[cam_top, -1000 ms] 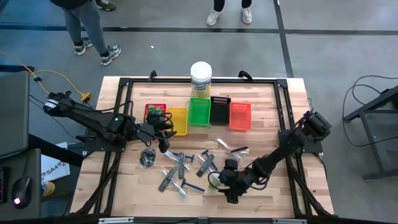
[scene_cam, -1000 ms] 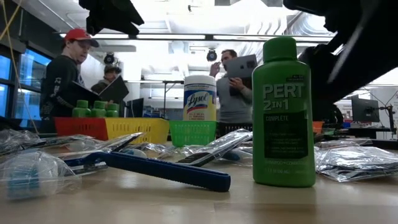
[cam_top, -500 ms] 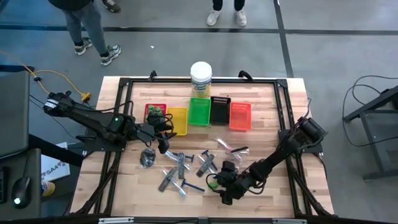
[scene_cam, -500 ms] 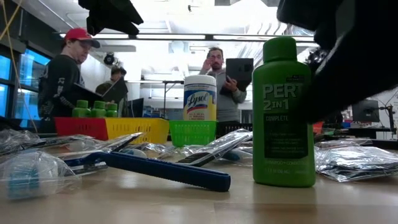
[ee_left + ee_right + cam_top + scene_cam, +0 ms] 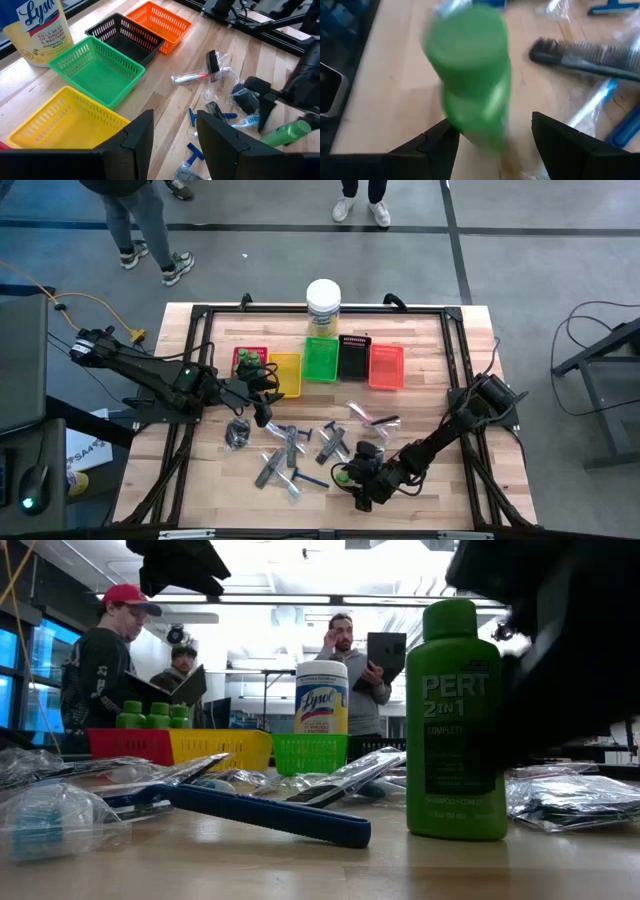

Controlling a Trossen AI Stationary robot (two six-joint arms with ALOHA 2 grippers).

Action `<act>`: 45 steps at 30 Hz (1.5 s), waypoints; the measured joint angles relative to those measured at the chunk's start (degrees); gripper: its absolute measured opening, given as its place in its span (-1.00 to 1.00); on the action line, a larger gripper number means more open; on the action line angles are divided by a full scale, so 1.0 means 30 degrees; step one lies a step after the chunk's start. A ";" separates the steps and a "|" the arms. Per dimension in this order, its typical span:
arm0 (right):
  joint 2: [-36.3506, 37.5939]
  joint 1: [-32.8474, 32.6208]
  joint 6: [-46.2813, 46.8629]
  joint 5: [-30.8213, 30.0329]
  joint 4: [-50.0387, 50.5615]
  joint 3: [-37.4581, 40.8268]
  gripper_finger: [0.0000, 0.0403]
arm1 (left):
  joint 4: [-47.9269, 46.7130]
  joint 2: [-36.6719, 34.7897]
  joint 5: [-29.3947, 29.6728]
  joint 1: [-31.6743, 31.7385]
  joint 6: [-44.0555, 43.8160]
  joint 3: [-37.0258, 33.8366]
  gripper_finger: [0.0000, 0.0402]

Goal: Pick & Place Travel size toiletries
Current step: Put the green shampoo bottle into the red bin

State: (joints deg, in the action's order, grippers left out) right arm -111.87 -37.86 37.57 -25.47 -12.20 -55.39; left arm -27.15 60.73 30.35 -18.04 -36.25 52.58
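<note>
The high view is looking straight down over the whole surface (image 5: 440,340); the low view is sitting level, very near the green bottle (image 5: 456,720); both wrist views are sharing that bottle.

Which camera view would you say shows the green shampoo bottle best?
The low view: the green bottle stands upright, label readable. The right wrist view shows it blurred between the right gripper fingers; the high view only its top; the left wrist view shows it far off.

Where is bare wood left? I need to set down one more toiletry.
Free: the table strip right of the orange tray, and the corner left of the red tray. Crowded: the middle below the trays, with razors, packets and the green bottle at the right end effector.
</note>
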 joint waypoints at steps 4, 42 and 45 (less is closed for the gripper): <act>-0.0421 -0.0011 -0.0047 -0.0053 -0.0771 -0.0044 0.17 | -0.0001 -0.0055 0.0000 0.0000 0.0000 0.0000 -0.29; 0.5297 0.5222 0.0471 0.7361 0.3225 -0.2760 -0.57 | 0.1159 -0.2979 -0.1063 0.0007 0.0503 -0.0007 -0.29; 0.5622 0.6339 -0.0750 0.8234 0.3932 -0.3716 -0.56 | 0.1443 -0.2959 -0.1309 0.0007 0.0636 -0.0007 -0.29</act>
State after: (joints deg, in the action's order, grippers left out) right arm -95.01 -18.84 35.32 -0.77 -0.40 -66.54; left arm -22.83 51.85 26.42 -18.02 -34.34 52.56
